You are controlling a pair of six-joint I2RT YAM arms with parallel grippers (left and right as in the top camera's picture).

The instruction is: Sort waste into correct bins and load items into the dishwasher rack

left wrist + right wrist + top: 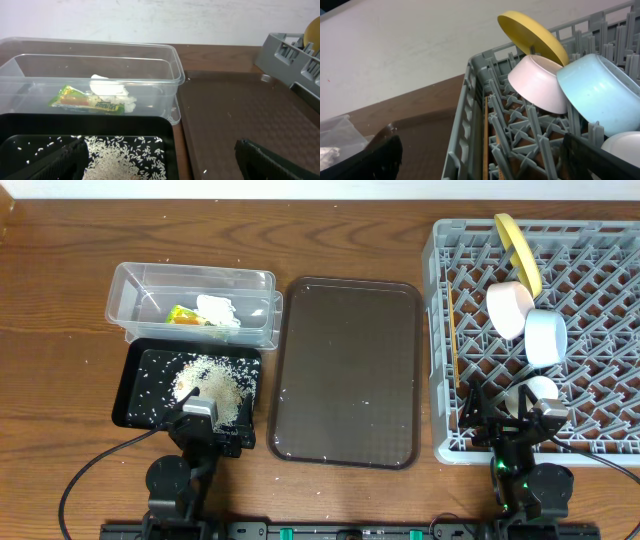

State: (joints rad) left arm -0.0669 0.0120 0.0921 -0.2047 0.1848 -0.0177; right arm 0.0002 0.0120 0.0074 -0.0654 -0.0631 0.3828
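The clear tub (135, 285) holds the green-and-orange wrapper (183, 316) and the white tissue (217, 309); both also show in the left wrist view, wrapper (85, 101) and tissue (107, 88). Rice (210, 383) lies in the black tray (127, 385). The grey rack (600, 300) holds the yellow plate (520, 248), the white bowl (508, 308), the light-blue bowl (546, 338) and a chopstick (453, 345) along its left side. My left gripper (207, 420) is open over the black tray's near edge. My right gripper (520, 425) is open at the rack's front left corner.
The dark brown serving tray (348, 370) lies between the bins and the rack, with a few stray grains on it. A white rounded object (537, 391) sits in the rack near my right gripper. Cables trail from both arms' wrists.
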